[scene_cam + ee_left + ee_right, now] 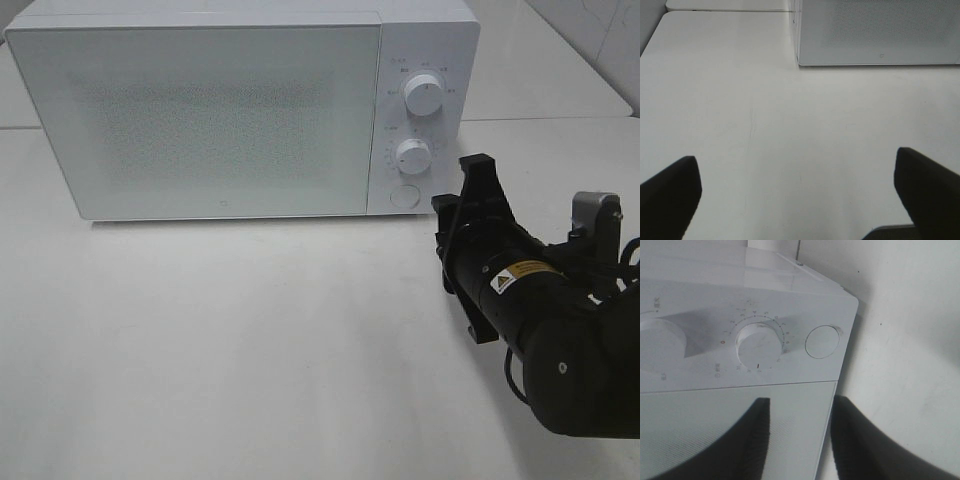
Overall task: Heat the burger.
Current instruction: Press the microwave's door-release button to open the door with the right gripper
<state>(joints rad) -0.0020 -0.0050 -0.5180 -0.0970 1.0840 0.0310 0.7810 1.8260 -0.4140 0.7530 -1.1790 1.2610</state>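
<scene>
Since the microwave (200, 110) door is shut, the burger is out of sight; whether it lies inside cannot be told. Before the microwave's left corner, the left gripper (795, 161) hangs over the open table (250, 330) with its jaws wide apart. At the microwave's right corner, the right gripper (800, 401), narrowly parted and empty, faces the round button (822, 342). A skewed approach could knock the dial (759, 343) or the cabinet edge.

White microwave (200, 110) (door closed) stands on a white table (250, 350).

Lab bench: microwave (200, 110), white table (250, 350)
</scene>
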